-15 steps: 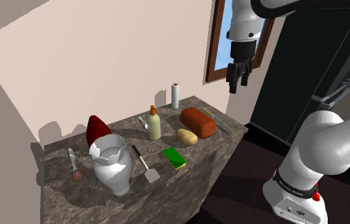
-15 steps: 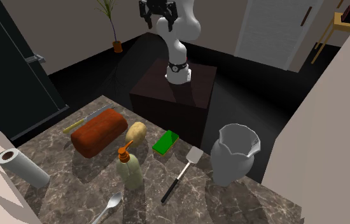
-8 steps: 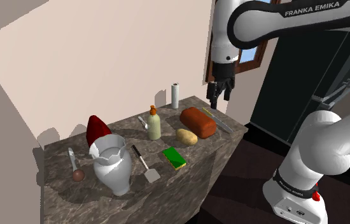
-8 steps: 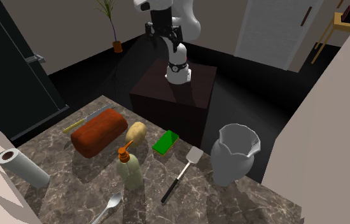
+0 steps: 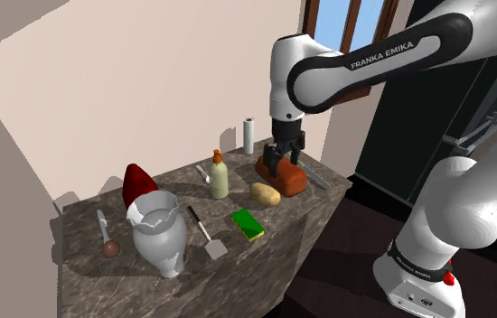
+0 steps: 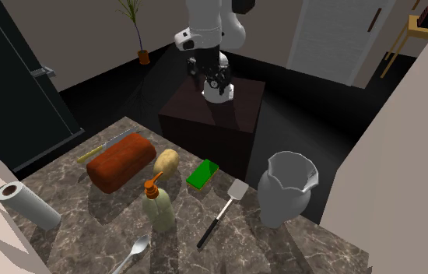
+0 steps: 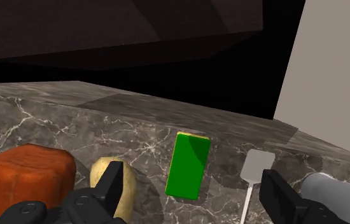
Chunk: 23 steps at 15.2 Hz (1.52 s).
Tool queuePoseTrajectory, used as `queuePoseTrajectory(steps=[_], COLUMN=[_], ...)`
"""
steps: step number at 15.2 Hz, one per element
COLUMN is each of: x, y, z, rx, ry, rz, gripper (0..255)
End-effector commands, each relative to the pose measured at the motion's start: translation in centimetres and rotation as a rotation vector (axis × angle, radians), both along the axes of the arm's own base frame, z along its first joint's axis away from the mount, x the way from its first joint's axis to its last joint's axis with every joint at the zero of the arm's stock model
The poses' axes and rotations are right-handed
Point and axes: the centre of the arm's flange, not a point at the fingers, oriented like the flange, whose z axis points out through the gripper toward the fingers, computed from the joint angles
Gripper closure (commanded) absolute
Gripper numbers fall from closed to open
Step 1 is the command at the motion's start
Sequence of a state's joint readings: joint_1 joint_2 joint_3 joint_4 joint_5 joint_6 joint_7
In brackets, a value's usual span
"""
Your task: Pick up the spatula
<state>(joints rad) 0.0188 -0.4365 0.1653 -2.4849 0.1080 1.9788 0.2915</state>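
Marble counter (image 5: 84, 271), spatula (image 5: 207, 235) lying flat at lower centre of the shoulder view.
Left to right: white jug (image 5: 159, 237), spatula, green sponge (image 5: 248, 224), gripper (image 5: 283, 166) spread empty in the air. Likely light and stiff; grasp its thin dark handle.

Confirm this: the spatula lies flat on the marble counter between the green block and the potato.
Wrong. The spatula lies flat on the marble counter between the green block and the grey pitcher; the potato sits on the block's other side. The shoulder view shows it.
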Motion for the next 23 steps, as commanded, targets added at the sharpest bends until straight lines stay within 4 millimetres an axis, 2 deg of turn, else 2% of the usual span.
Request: queuePoseTrajectory(steps=[1, 23], x=[1.4, 18.1], y=[0.9, 11.0], z=[-2.3, -22.7], rx=[-0.002, -0.031], ry=[-0.011, -0.112], rz=[-0.011, -0.119], gripper=[0, 0])
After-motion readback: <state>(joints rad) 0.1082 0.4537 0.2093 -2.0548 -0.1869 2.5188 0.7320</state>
